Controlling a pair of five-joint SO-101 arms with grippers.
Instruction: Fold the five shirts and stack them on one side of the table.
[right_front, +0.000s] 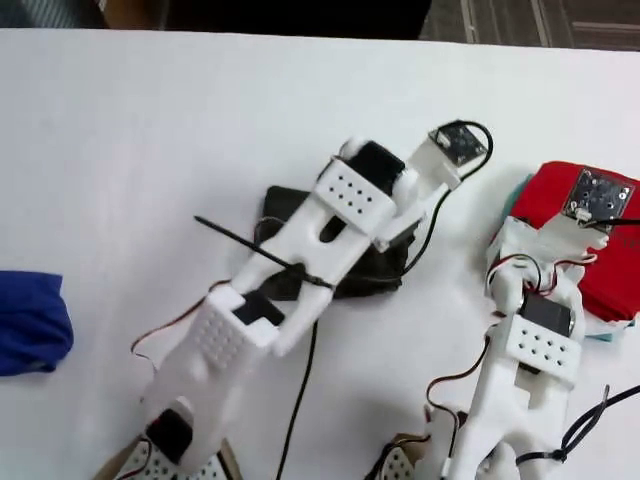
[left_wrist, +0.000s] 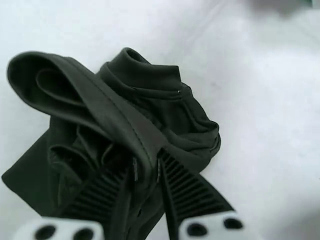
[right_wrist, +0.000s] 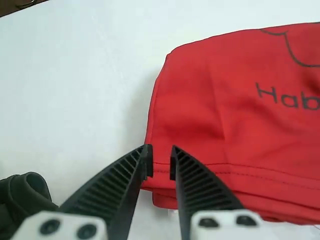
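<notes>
Pinching a raised fold of the black shirt (left_wrist: 165, 105), the left gripper (left_wrist: 146, 172) has its fingers clamped tight on the cloth. The rest of that shirt is crumpled in a heap mid-table (right_front: 150, 130). The right gripper (right_wrist: 160, 160) has its fingers only a crack apart with nothing between them. It hangs over a corner of the red shirt (right_wrist: 235, 125), on the side facing the black shirt. The red one lies folded flat, near the black shirt's right in the high view. The blue shirt (right_front: 30, 320) sits bunched well off to the black shirt's left.
</notes>
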